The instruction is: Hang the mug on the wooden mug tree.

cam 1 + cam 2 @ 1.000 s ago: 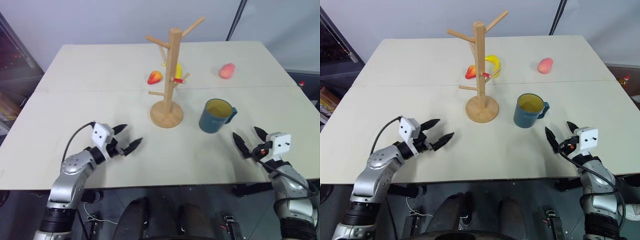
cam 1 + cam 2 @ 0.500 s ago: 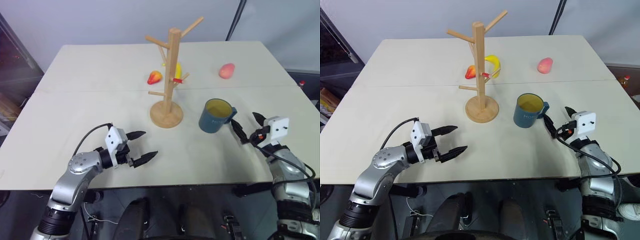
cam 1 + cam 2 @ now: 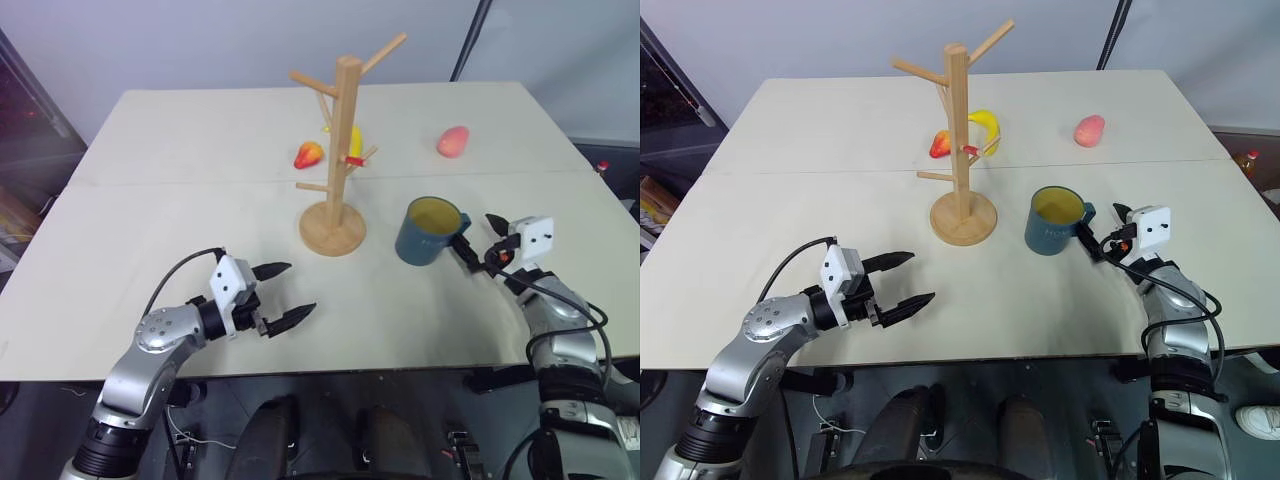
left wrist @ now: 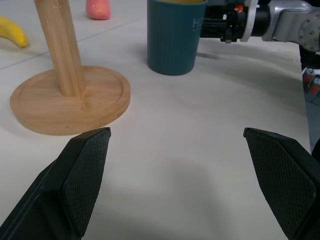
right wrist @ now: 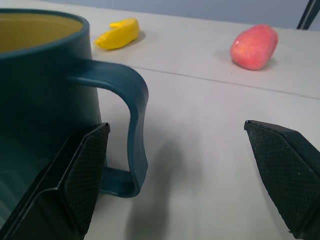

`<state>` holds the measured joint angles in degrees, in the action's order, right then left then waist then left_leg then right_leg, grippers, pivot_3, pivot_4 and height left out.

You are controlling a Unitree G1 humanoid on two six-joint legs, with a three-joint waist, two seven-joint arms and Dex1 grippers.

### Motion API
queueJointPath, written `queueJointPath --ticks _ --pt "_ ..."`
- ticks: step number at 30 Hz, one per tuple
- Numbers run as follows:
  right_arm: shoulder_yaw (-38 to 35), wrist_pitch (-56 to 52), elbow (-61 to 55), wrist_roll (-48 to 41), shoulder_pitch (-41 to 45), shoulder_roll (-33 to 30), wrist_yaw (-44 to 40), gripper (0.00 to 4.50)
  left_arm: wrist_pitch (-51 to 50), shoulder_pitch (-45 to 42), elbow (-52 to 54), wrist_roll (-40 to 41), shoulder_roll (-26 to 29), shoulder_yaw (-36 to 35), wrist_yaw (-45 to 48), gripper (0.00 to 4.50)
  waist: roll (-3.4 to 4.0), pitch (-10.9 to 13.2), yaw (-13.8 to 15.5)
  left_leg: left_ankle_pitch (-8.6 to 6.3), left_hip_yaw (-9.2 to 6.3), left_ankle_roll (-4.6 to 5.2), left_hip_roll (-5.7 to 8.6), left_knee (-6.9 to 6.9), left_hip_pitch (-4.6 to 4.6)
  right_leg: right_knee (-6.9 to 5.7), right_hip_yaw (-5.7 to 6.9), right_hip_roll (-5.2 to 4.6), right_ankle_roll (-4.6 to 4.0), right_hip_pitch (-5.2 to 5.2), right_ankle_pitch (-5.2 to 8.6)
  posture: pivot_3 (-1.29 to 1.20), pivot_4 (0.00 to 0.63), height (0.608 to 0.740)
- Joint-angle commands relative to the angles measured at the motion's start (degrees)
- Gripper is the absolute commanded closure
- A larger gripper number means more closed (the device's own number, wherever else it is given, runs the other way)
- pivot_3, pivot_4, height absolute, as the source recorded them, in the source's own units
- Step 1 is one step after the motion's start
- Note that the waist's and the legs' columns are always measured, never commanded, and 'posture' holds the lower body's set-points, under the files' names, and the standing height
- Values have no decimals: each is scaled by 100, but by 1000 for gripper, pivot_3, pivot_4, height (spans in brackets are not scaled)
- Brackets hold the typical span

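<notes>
The dark teal mug (image 3: 428, 232) with a yellow inside stands upright on the table, just right of the wooden mug tree (image 3: 340, 150), whose round base (image 4: 70, 100) rests on the table. The mug's handle (image 5: 135, 110) points toward my right gripper (image 3: 480, 238). That gripper is open and level, with the handle inside the gap between its fingers, close to one fingertip (image 5: 90, 165). My left gripper (image 3: 298, 288) is open and holds nothing. It hovers low near the table's front edge, pointing at the tree's base and the mug (image 4: 175, 35).
Behind the tree lie a red-yellow fruit (image 3: 309, 154) and a banana (image 3: 354, 140). A pink-orange fruit (image 3: 453, 141) sits at the back right. A seam crosses the pale table (image 3: 200, 220) behind the tree's base. The front edge runs just under both arms.
My right gripper has moved forward and slightly left, up to the mug's handle. The left gripper shifted right and back toward the front edge, then held still. The mug has not moved.
</notes>
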<state>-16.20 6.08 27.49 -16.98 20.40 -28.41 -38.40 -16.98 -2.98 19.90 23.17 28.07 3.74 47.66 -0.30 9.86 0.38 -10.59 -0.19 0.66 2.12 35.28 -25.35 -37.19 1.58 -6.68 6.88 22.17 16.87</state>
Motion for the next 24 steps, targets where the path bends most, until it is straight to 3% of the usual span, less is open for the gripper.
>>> queueJointPath --ticks 1,4,11,17,24 --pt "-12 146 77 -69 172 -51 -166 36 91 -58 192 3 34 -16 -2 0 0 0 -1 0 0 0 0 0 0 0 0 0 0 0 0 0 150 740" --pt "19 103 130 -171 262 1 -374 851 95 -106 164 -12 32 -7 3 0 0 0 -2 0 0 0 0 0 0 0 0 0 0 -1 0 0 150 740" --pt "72 -123 -187 -387 134 122 -691 4470 97 -167 104 -24 43 -1 37 0 1 0 -2 0 0 0 0 0 0 0 0 0 1 0 0 0 150 740" --pt "270 -279 -1398 -167 -303 -18 -517 4470 96 -202 74 -26 46 -6 51 0 3 2 10 0 -1 0 0 0 -1 0 0 -2 0 2 0 0 150 740" --pt "1119 -768 -4207 977 -409 -1089 -569 4470 204 -285 -70 -49 82 -105 60 0 10 6 2 -1 -1 -1 -2 -1 -2 0 -1 -3 -10 7 5 0 150 740"
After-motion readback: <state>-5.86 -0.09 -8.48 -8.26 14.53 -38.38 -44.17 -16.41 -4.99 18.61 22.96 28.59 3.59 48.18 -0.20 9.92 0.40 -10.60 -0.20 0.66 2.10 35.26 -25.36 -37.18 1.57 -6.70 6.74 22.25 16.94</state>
